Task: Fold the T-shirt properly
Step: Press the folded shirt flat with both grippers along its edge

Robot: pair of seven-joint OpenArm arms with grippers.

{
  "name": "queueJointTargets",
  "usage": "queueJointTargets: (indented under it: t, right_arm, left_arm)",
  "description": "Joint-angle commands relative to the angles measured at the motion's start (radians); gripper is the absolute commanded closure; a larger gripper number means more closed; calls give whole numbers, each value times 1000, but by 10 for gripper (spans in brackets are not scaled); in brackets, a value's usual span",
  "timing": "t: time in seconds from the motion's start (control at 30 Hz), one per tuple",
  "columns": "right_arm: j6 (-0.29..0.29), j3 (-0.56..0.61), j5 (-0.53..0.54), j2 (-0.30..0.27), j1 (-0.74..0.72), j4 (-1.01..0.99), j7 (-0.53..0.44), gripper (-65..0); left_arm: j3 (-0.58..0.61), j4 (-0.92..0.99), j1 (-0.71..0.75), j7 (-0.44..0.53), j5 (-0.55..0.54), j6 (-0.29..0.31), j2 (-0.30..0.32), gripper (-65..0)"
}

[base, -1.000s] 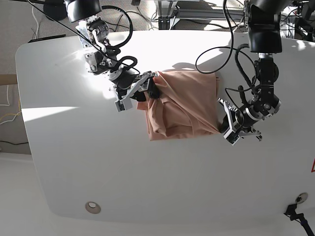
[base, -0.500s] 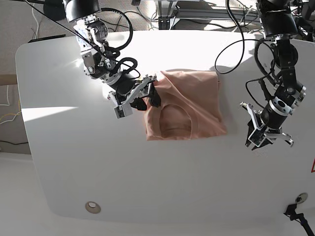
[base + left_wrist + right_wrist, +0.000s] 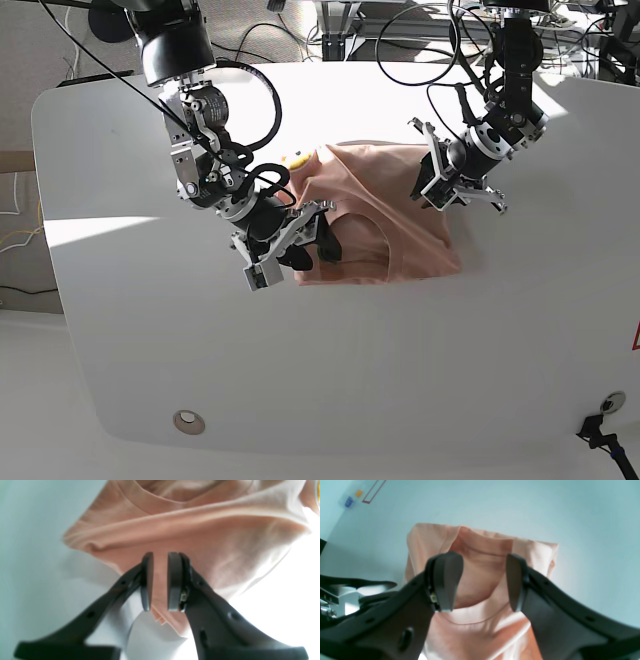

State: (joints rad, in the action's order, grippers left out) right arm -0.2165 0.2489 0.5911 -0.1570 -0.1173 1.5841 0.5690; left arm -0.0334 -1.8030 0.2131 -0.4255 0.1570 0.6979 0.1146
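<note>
The salmon T-shirt (image 3: 375,215) lies folded into a rough rectangle in the middle of the white table (image 3: 150,330), its ribbed collar (image 3: 372,228) facing up. My left gripper (image 3: 442,188) hangs over the shirt's right edge. In the left wrist view this left gripper (image 3: 160,557) is shut to a thin slit above the T-shirt (image 3: 212,535), and no cloth is pinched. My right gripper (image 3: 308,243) is at the shirt's front left corner. The right wrist view shows the right gripper (image 3: 482,557) open above the T-shirt (image 3: 480,555), near the collar.
A small yellow object (image 3: 297,160) sits by the shirt's back left corner. A round grommet (image 3: 187,421) is set into the table near its front left edge. Cables and stands (image 3: 340,25) crowd the space behind the table.
My left arm swung in from the table's right side to the shirt's right edge, jaws unchanged. My right gripper slid toward the front along the shirt's left edge. The collar stayed on top.
</note>
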Motion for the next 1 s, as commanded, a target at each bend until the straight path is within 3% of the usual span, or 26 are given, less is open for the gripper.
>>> queueJointTargets:
  t: [0.0,0.17,0.37,0.47,0.7,0.87,0.97]
  right_arm:
    - [-5,-4,10,9,-28,-37,-30,-308]
    - [-7,-6,8,6,-26,-213,-120,-307]
    - [-7,-4,8,-28,-26,-351,-229,-307]
    - [-7,-4,16,-51,-23,-275,-218,-307]
    - [2,-10,17,-75,41,112,-17,-307]
    - [2,-10,10,-72,158,215,-2,-303]
    - [-2,-7,8,-69,193,181,-4,-215]
  left_arm:
    - [26,44,-56,30,-18,0,-2,-76]
    - [25,200,-116,30,-17,0,-2,-76]
    - [22,231,-71,30,-17,0,23,-76]
    - [19,185,-42,30,-18,0,27,-76]
    - [-61,-51,-14,27,-17,0,21,-76]
    - [-61,-34,-30,27,-17,0,0,-76]
    - [-63,29,-30,32,-17,0,-17,-76]
